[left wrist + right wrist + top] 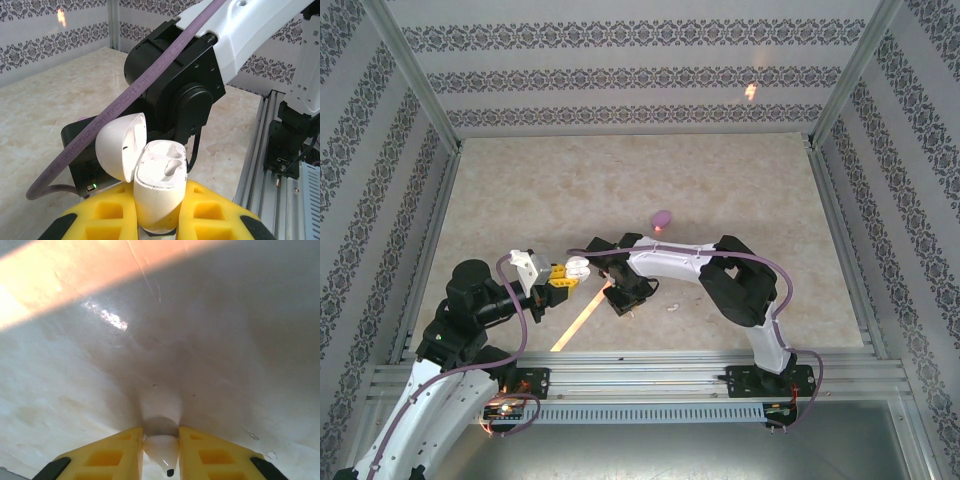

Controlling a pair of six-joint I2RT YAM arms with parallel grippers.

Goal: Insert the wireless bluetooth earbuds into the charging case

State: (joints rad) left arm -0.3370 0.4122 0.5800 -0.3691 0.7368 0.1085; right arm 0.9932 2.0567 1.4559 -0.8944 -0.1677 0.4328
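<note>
The left gripper (158,216) is clamped on an open white charging case (159,192). The case is glossy and egg-shaped, its lid (119,150) swung back to the left and 2 moulded wells showing inside. The right gripper (160,438) pinches 1 whitish earbud (161,450), dark-tipped, over the beige counter (225,340). A purple case (662,218) lies farther back.

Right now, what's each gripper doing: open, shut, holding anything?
Left gripper: shut on the white charging case, whose lid is open.
Right gripper: shut on a whitish earbud.
</note>
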